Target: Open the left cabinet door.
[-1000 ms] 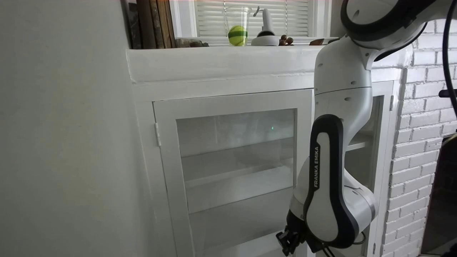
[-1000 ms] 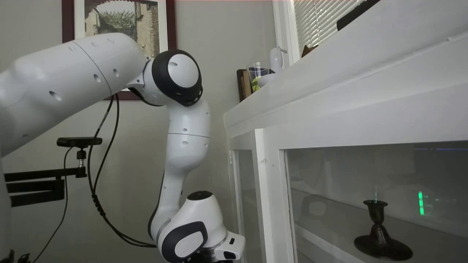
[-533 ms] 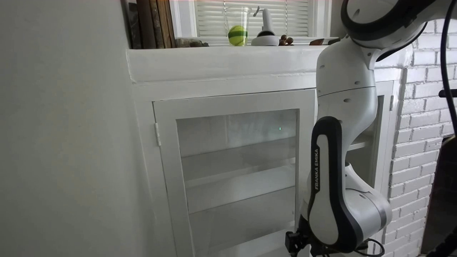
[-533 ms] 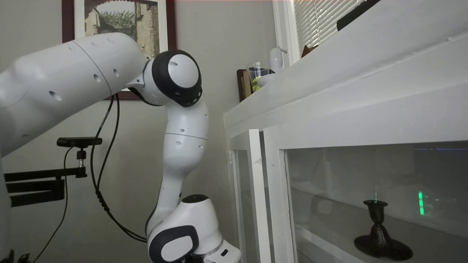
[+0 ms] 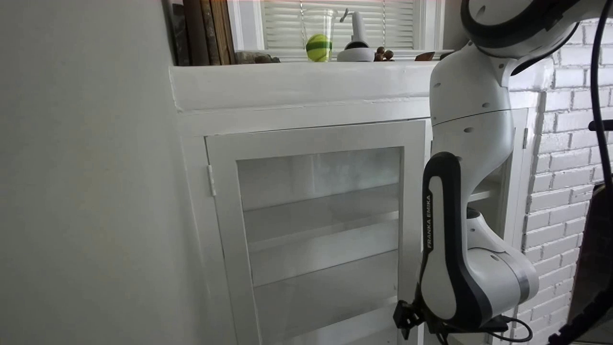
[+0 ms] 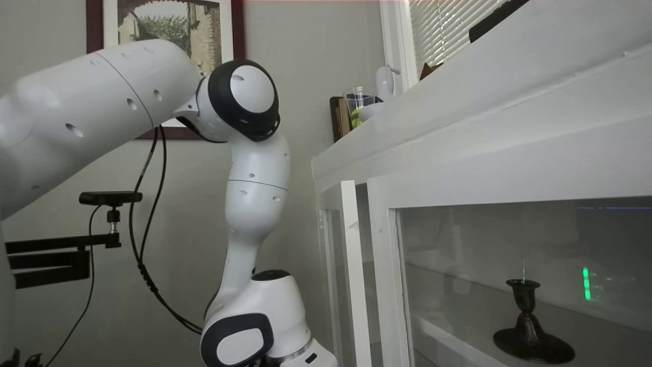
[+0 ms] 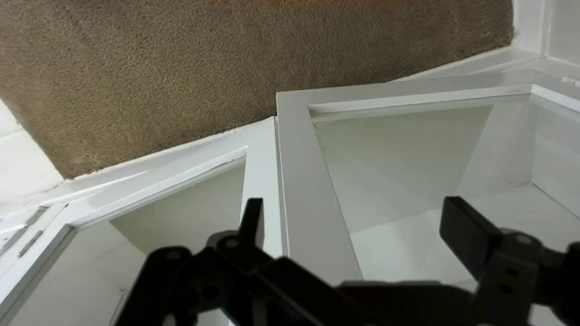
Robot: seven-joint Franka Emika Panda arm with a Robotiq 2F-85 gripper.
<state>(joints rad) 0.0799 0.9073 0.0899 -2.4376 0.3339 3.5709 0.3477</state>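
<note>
The left cabinet door [image 5: 413,201], white with one large glass pane, stands slightly ajar. A dark gap shows between its free edge [image 6: 354,265] and the cabinet in an exterior view. From the wrist, where the floor lies at the top, the left cabinet door [image 7: 308,181] fills the right half. My gripper [image 7: 353,208] is open, its fingers wide apart in front of the door's free edge and pane. I see nothing held between them; contact with the door cannot be told. In an exterior view the gripper [image 5: 407,320] hangs beside the door's lower free edge. No knob is visible.
The narrower glass-paned door [image 7: 260,181] adjoins the free edge. A dark candlestick [image 6: 532,331] stands behind its glass. A grey wall [image 5: 96,191] rises beside the hinge side. A cup with a ball [image 5: 318,48] sits on the ledge. Brown carpet [image 7: 181,68] covers the floor.
The left cabinet door's free edge has swung outward, widening the gap. My gripper and forearm have moved away from the hinge side, and the gripper has risen slightly.
</note>
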